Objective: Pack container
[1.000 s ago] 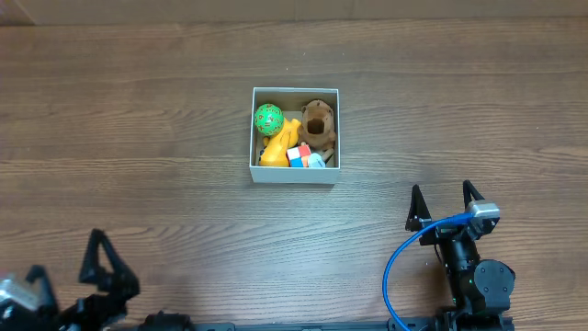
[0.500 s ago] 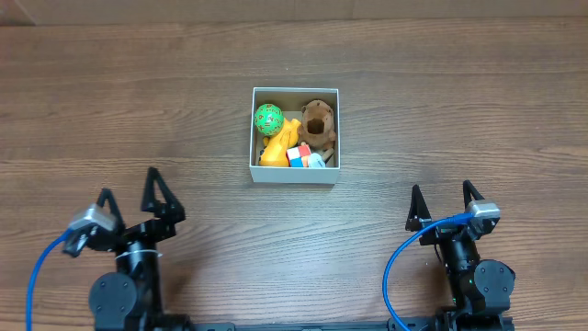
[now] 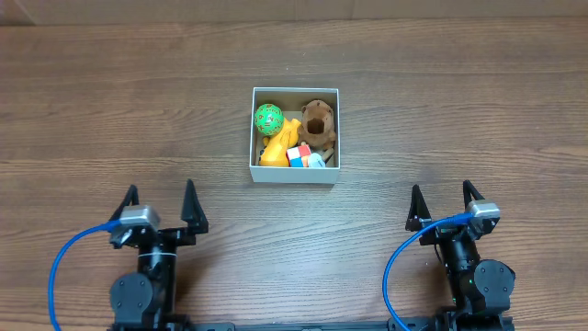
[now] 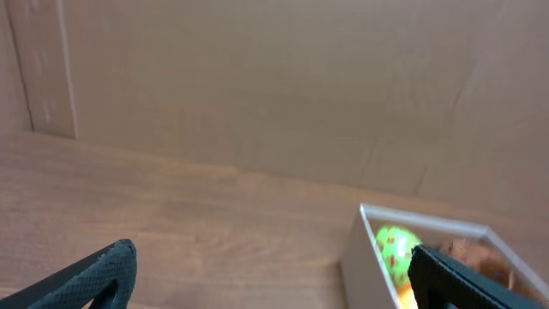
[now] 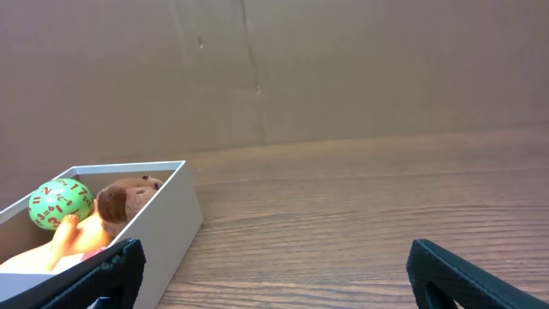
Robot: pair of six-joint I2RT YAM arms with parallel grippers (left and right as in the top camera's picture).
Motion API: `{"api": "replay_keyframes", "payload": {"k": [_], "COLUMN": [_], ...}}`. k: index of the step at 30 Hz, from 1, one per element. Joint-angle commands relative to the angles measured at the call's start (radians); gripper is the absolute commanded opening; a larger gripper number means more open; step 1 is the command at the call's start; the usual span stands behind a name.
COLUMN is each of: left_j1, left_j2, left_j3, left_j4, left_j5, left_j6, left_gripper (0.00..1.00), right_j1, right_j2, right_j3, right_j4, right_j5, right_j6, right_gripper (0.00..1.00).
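Observation:
The container (image 3: pixel 295 174) is a square white-walled box at the table's middle. It holds a green ball (image 3: pixel 268 119), a brown plush toy (image 3: pixel 318 125), a yellow toy (image 3: pixel 278 147) and a small red, white and blue block (image 3: pixel 300 156). My left gripper (image 3: pixel 162 204) is open and empty, near the front edge left of the box. My right gripper (image 3: pixel 446 204) is open and empty at the front right. The left wrist view shows the box's wall (image 4: pixel 364 257) and the ball (image 4: pixel 394 250). The right wrist view shows the box (image 5: pixel 167 219), ball (image 5: pixel 60 204) and plush (image 5: pixel 120 200).
The wooden table (image 3: pixel 110 110) runs to a cardboard wall (image 5: pixel 343 69) at the back. Blue cables (image 3: pixel 404 262) loop from both arm bases at the front edge.
My left arm has come in from the front left corner and swung to face the back wall, its gripper open. The right arm and the box's contents have not moved.

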Motion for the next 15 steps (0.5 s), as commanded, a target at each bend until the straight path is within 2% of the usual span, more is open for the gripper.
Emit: {"api": "replay_keyframes", "payload": {"k": [1, 15], "left_j1": [0.0, -0.011], "left_j2": [-0.018, -0.019], "left_j3": [-0.048, -0.071], "left_j4": [0.0, -0.003], "left_j5": [0.039, 0.05], "left_j6": [0.057, 0.244], "left_gripper": [1.0, 1.0], "right_j1": [-0.005, -0.005], "right_j2": [-0.011, -0.011], "right_j3": [-0.01, -0.01], "right_j4": [0.006, 0.006], "right_j5": [-0.002, -0.002], "right_j6": [0.009, 0.009], "right_gripper": [1.0, 1.0]}}
